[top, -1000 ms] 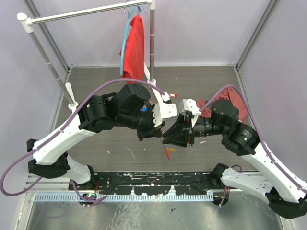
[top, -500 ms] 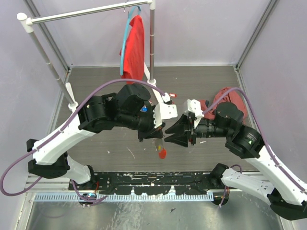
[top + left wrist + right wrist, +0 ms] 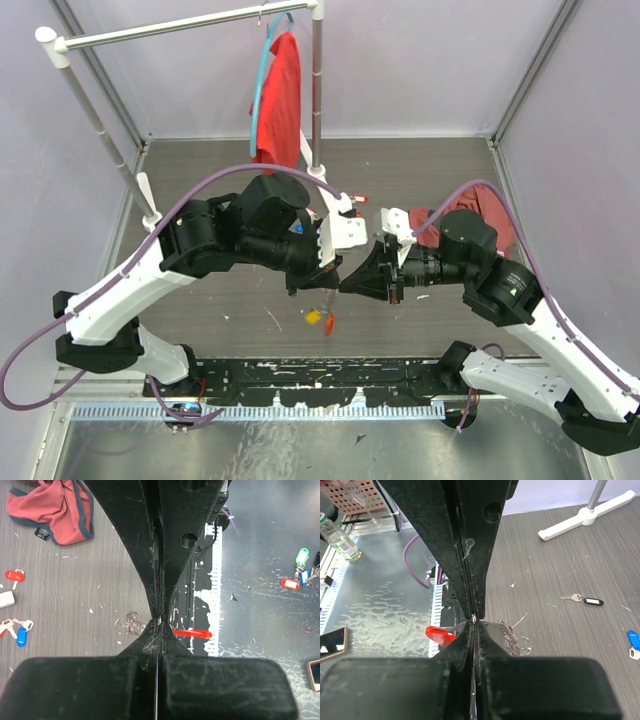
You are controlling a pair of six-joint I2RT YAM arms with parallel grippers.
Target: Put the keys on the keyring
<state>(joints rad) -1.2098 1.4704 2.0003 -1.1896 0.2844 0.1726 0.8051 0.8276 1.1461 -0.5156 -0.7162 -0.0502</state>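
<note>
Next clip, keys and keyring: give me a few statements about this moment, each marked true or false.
1. The left hand and the right hand are both shut. True.
2. The black-tagged key is gripped by the right hand. False: it lies on the table, off to the side.
3. A red garment hangs from the rack. True.
4. The keyring lies beside the rack's foot, far from the hands. False: it shows right by the fingertips.
5. Every key tag is red. False: there is a green tag and a blue tag.
</note>
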